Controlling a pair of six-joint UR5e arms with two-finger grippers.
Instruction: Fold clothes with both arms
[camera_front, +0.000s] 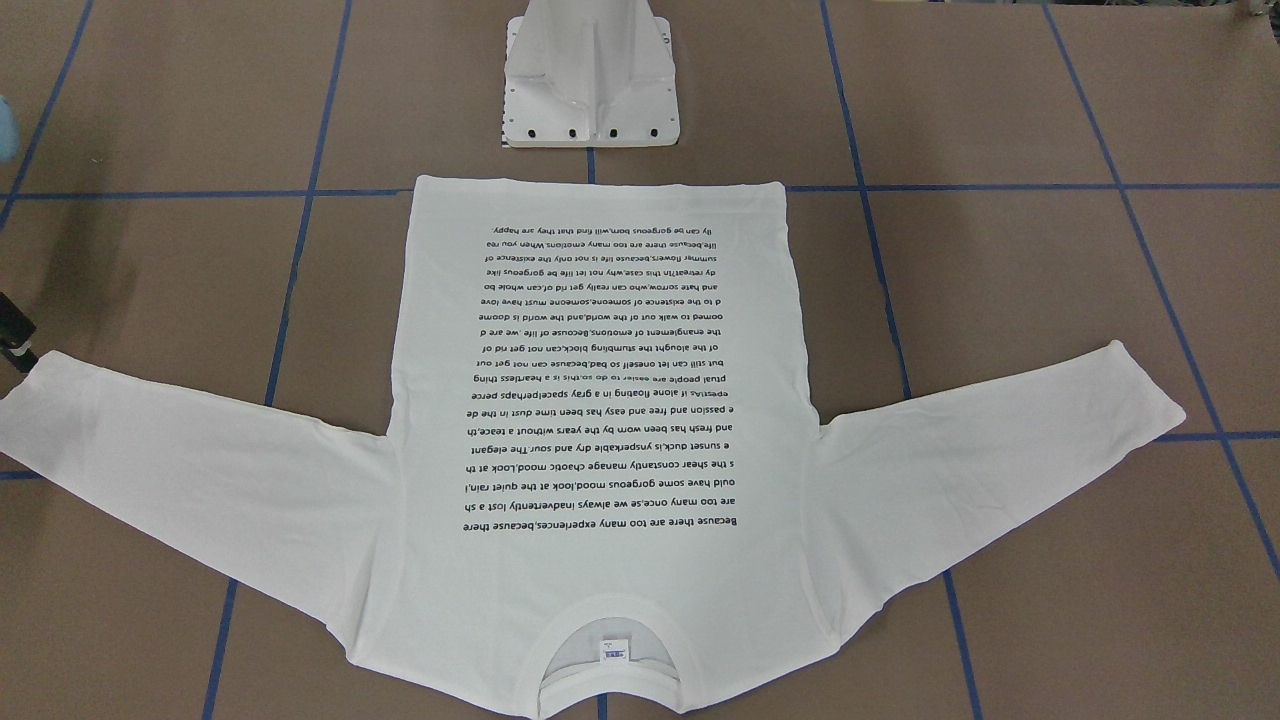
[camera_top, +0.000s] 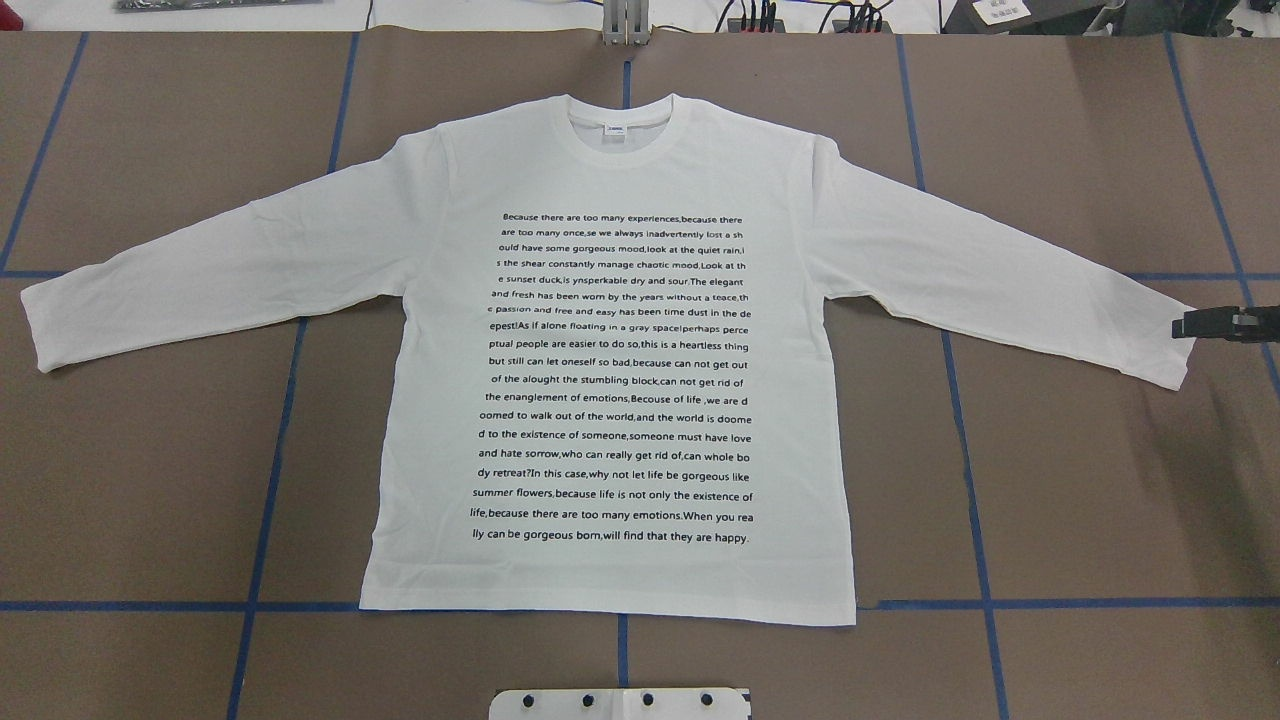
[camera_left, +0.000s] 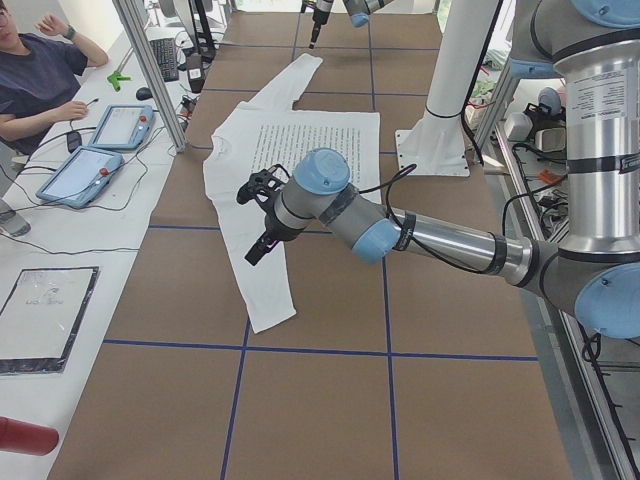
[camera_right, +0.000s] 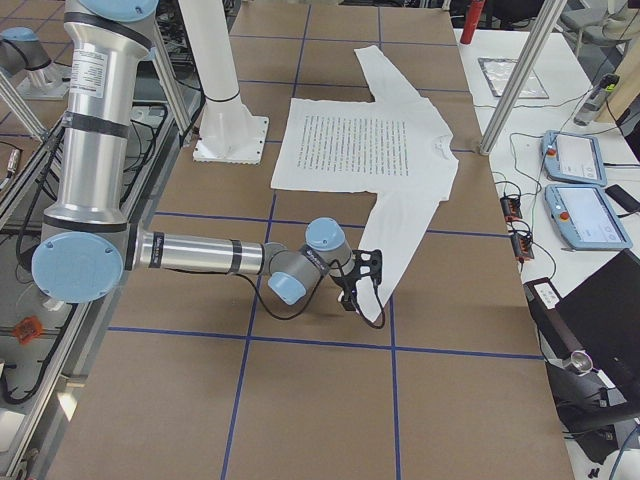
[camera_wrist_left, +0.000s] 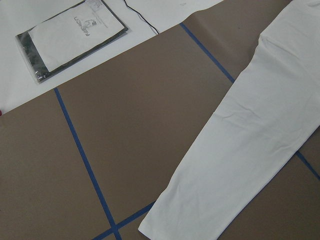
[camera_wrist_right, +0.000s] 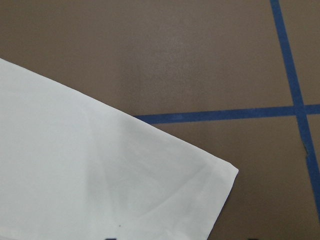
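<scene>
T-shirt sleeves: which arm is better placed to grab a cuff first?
Likely the right. The right gripper sits right at its sleeve cuff; the left gripper seems higher, over mid-sleeve.

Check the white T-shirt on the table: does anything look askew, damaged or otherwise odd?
Nothing stands out. The T-shirt lies flat and print-up, both sleeves spread out, with only faint creases near the armpits. The right pincer is beside one cuff, which fits the folding task.
</scene>
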